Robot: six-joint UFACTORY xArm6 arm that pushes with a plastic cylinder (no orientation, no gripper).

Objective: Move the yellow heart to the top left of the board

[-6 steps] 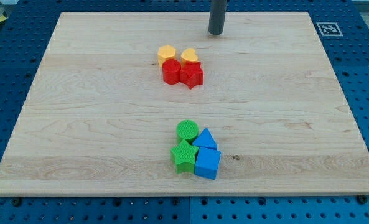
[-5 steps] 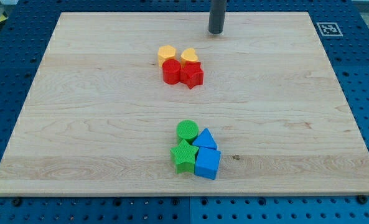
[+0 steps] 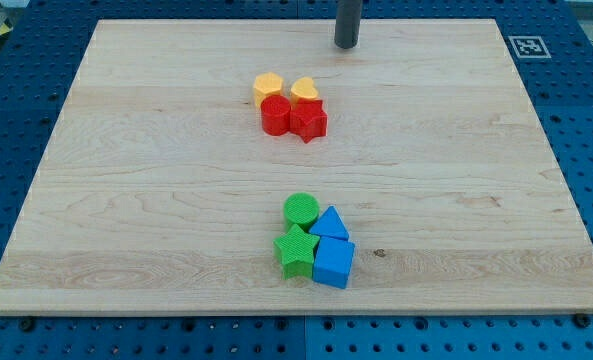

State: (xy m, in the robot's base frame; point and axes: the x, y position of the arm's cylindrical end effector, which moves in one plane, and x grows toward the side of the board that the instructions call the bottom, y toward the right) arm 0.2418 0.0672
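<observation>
The yellow heart (image 3: pixel 304 89) lies above the board's middle, touching the red star (image 3: pixel 308 120) below it. A second yellow block (image 3: pixel 268 85), roughly hexagonal, sits just left of the heart, with a round red block (image 3: pixel 275 115) below it. My tip (image 3: pixel 346 46) is near the board's top edge, up and to the right of the yellow heart and apart from it. It touches no block.
A cluster sits at the lower middle: a green cylinder (image 3: pixel 301 210), a green star (image 3: pixel 296 250), a blue triangle (image 3: pixel 329 224) and a blue cube (image 3: pixel 334 262). A black-and-white marker (image 3: pixel 527 46) is at the board's top right corner.
My tip has moved slightly toward the view's top. No block has moved.
</observation>
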